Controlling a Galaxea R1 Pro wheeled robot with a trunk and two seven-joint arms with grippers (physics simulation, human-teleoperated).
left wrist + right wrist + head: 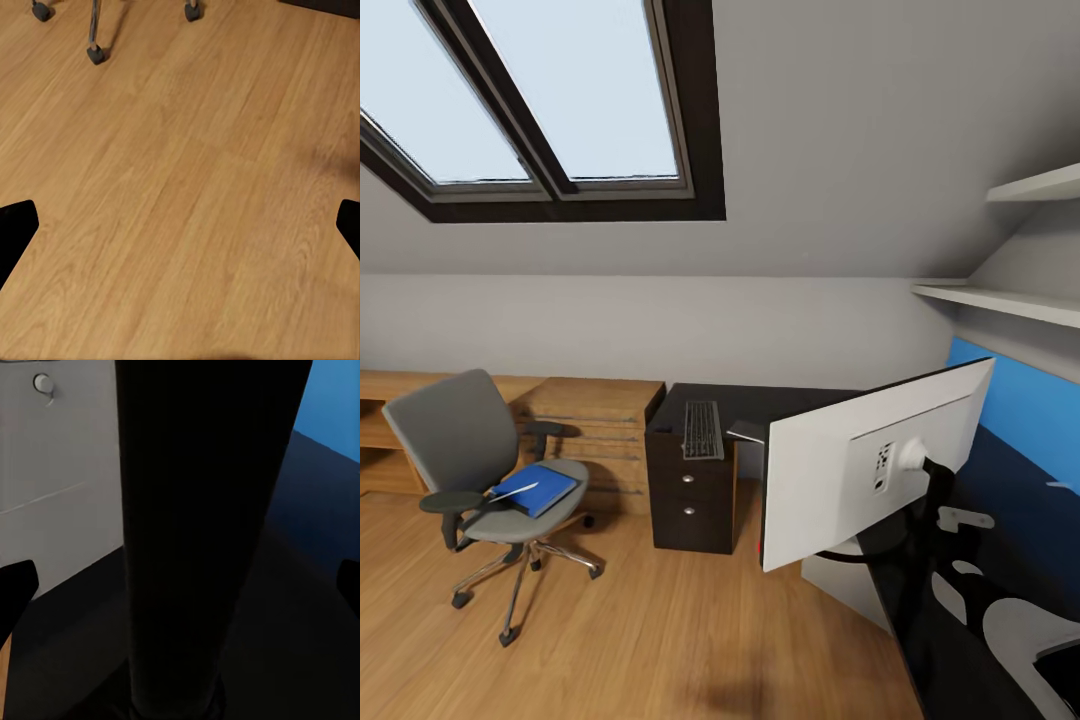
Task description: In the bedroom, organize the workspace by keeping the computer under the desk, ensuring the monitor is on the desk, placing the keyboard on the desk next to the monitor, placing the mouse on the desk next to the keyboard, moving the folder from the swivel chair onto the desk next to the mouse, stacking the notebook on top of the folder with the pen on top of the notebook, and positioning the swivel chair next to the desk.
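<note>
1. Right wrist view: the right claw is released, its two black fingertips spread wide. The monitor's black foot rises between them as a broad upright column on the dark desk. I cannot tell how deep it sits between the jaws. My worry: a sideways nudge or an off-centre squeeze here could tip the screen off the desk edge
2. Left wrist view: the left claw is also released and holds nothing. It hangs above the wooden floor, with the swivel chair's casters well apart from it
3. Head view:
   - The monitor stands on the desk's right wing, its pale back turned to me.
   - Its long axis runs level across that wing, the left end nearer me and apparently beyond the edge, so a fall looks possible.
   - The keyboard lies above the drawers, long axis pointing to the wall.
   - The blue folder lies slantwise on the swivel chair, well apart from the desk, with a thin pale thing across it that I cannot identify
</note>
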